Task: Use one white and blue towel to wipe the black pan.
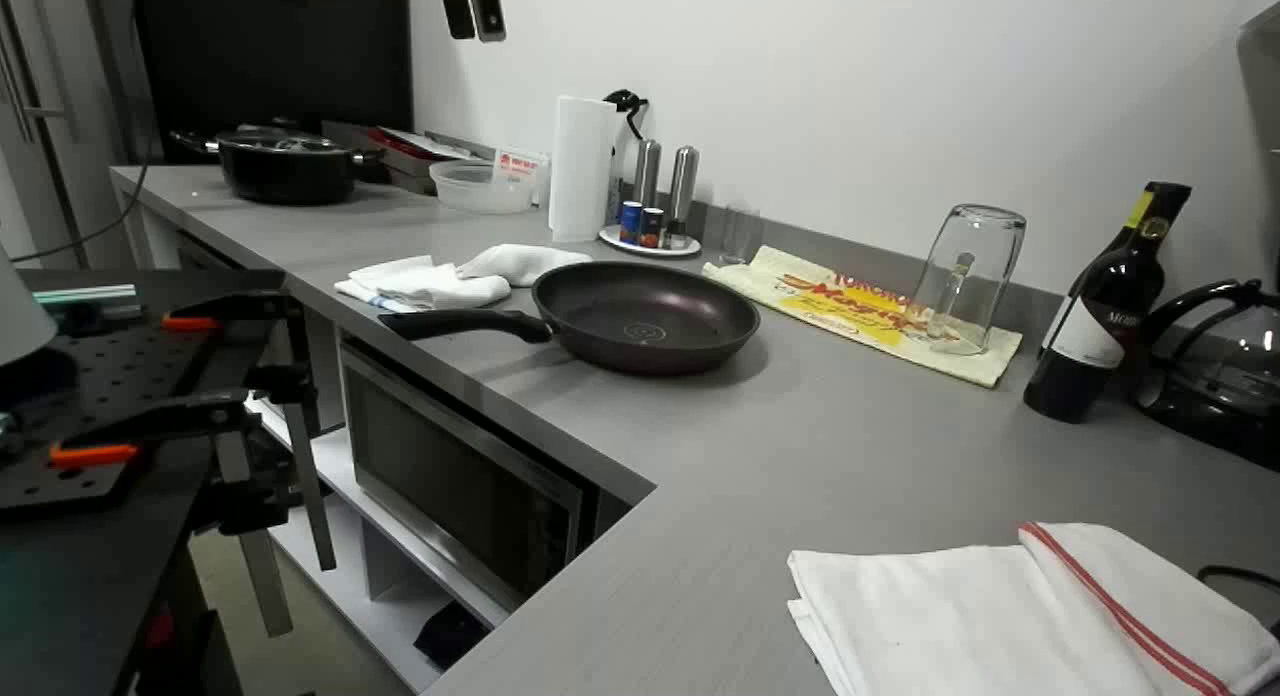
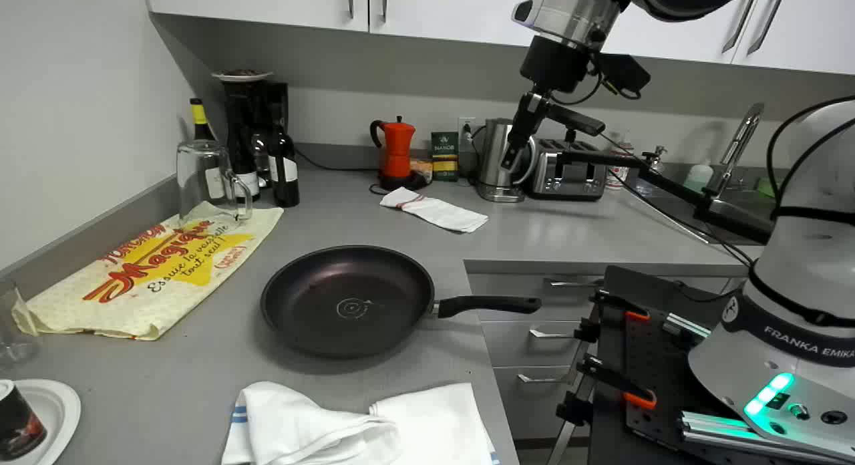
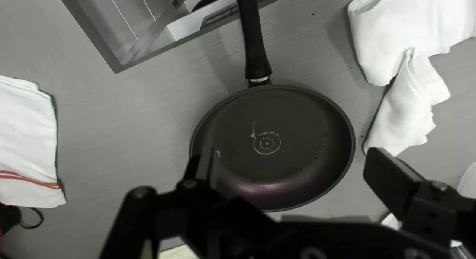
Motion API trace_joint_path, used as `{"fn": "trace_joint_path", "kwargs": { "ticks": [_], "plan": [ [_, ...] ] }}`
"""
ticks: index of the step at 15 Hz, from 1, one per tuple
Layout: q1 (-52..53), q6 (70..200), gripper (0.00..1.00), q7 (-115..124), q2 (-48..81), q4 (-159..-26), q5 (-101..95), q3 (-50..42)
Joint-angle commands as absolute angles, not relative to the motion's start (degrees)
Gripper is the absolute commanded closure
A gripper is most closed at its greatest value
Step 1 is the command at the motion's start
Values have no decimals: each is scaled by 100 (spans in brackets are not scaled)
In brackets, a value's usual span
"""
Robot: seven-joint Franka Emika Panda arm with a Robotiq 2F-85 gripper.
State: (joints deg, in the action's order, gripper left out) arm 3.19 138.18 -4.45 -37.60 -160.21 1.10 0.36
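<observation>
The black pan (image 1: pixel 650 316) sits upright on the grey counter, its handle over the counter's edge; it also shows in an exterior view (image 2: pixel 347 301) and in the wrist view (image 3: pixel 271 121). White towels with blue stripes (image 1: pixel 425 284) lie crumpled beside the pan, also in an exterior view (image 2: pixel 320 425) and in the wrist view (image 3: pixel 405 35). I cannot tell whether they are one towel or two. My gripper (image 3: pixel 292 154) is open and empty, high above the pan; it also shows in both exterior views (image 1: pixel 473 21) (image 2: pixel 511 158).
A white towel with red stripes (image 1: pixel 1000 616) lies further along the counter. A yellow printed cloth (image 2: pixel 160 271) bears an upturned glass mug (image 1: pixel 970 276). A wine bottle (image 1: pixel 1105 306), a paper towel roll (image 1: pixel 582 171) and a plate with shakers (image 1: pixel 690 246) stand near the wall.
</observation>
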Motion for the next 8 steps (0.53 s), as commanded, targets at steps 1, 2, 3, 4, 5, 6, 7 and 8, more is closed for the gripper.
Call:
{"fn": "trace_joint_path", "kwargs": {
  "ticks": [1, 2, 3, 4, 5, 6, 7, 8],
  "plan": [
    [331, 13794, 0, -434, -3761, -16010, 98, 25],
    [415, 13914, 0, -465, -3538, -15954, 144, 43],
    [453, 13978, 0, -468, -3411, -15920, 151, 68],
    [547, 14133, 0, -474, -3130, -15856, 192, 109],
    [659, 14273, 0, -489, -2909, -15803, 279, 117],
    [814, 14482, 0, -521, -2596, -15719, 385, 139],
    [943, 14669, 0, -538, -2323, -15639, 470, 160],
    [1101, 14865, 0, -561, -2001, -15528, 592, 184]
  ]
}}
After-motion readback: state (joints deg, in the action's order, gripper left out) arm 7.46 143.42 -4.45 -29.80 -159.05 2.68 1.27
